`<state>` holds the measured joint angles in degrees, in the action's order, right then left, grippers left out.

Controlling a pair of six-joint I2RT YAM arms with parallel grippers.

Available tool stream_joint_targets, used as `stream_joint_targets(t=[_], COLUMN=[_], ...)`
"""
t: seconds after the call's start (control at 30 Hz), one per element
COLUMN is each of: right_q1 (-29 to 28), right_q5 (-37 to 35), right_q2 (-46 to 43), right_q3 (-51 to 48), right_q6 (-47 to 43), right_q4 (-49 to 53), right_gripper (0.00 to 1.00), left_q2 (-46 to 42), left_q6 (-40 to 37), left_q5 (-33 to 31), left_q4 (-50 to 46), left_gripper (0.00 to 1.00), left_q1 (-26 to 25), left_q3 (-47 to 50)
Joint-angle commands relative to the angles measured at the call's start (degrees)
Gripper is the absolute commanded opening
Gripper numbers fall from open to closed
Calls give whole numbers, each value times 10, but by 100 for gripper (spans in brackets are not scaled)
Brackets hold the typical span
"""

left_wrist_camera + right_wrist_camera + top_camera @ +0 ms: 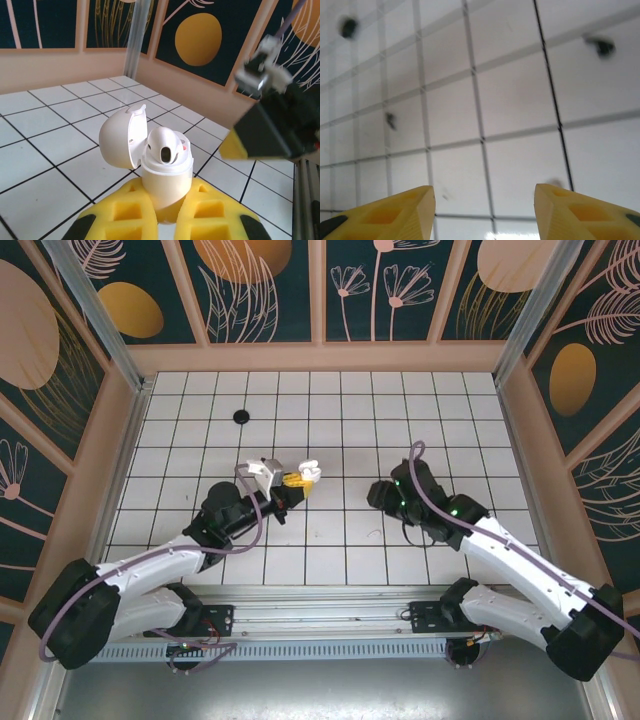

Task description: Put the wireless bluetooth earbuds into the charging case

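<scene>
My left tool (165, 216) clamps the open charging case (166, 165). 1 round black disc (241, 417) lies on the tabletop (450, 440) beyond the case, leftward. My right tool (482, 200), jaws apart and empty, hangs to the case's right.

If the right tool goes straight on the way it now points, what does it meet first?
Most likely bare white tiles: the right tool points down at them, open, with nothing between. Depth is unclear.

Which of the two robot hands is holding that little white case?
The left hand, shut on the charging case, whose lid stands open. The right hand is open and empty above the tiled floor.
</scene>
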<state>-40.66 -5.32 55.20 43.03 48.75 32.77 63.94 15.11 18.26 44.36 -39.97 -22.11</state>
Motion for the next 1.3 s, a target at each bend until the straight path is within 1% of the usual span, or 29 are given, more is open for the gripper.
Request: stream_joint_targets(t=[0.0,0.13,0.27,0.37,0.43,0.53,0.6,0.77,0.93,1.27], right_q1=[9,10,9,9,10,12,14,22,34,79], right_q5=[61,75,122,148,146,139,141,134,127,148], right_q2=[-11,-20,-41,-53,-54,-41,-23,41,96,174], right_q3=[-52,-126,-196,-229,-235,-234,-229,-200,-160,-113], right_q6=[67,111,150,163,165,154,146,117,85,34], right_q4=[47,35,-22,-60,-68,-89,-109,-134,-146,-185], right_gripper=[55,55,55,52,52,50,47,31,24,20], left_q2=[-18,-33,-47,-49,-46,-38,-30,-17,-9,12], left_q6=[-10,-6,-15,-19,-18,-12,-11,-19,-17,-11], left_q5=[-18,-14,-24,-31,-37,-39,-36,-31,-31,-25], left_q4=[-13,-32,-59,-59,-52,-37,-33,-40,-34,-23], left_gripper=[0,0,0,0,0,0,0,0,0,0], left_q1=[1,2,1,1,1,1,1,1,1,1], left_q3=[18,29,42,53,59,63,61,48,49,45])
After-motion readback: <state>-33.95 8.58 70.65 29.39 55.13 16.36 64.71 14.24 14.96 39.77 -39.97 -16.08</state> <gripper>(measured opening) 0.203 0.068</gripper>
